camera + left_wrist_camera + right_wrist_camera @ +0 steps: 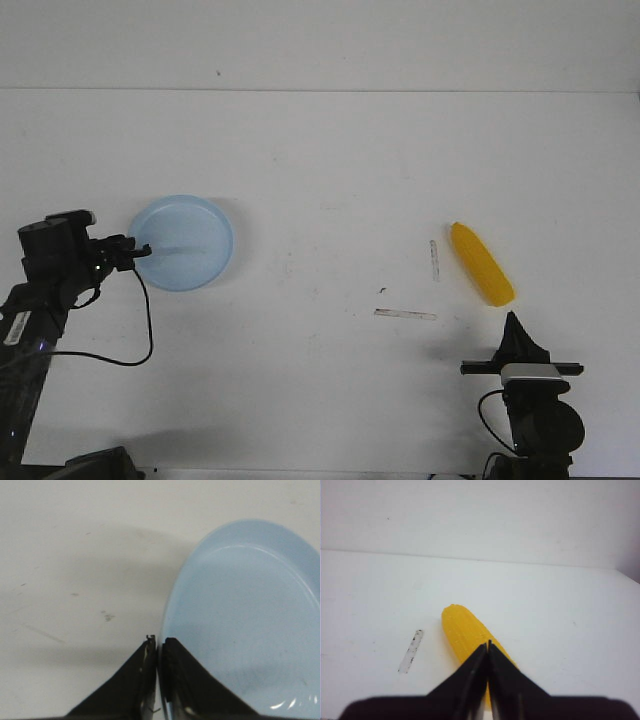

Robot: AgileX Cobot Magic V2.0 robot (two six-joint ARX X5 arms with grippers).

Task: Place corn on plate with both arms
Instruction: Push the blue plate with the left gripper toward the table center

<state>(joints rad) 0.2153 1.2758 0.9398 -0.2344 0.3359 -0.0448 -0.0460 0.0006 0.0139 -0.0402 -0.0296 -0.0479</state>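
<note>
Clamping the plate [183,243] rim, the left end effector [140,250] is anchoring it. Right end effector [513,318], fingers together, is hovering near the corn [481,264]; it needs to open and descend.

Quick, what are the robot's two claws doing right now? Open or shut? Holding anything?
Left gripper: shut on the rim of the blue plate.
Right gripper: shut and empty, just above the corn, not gripping it.
</note>
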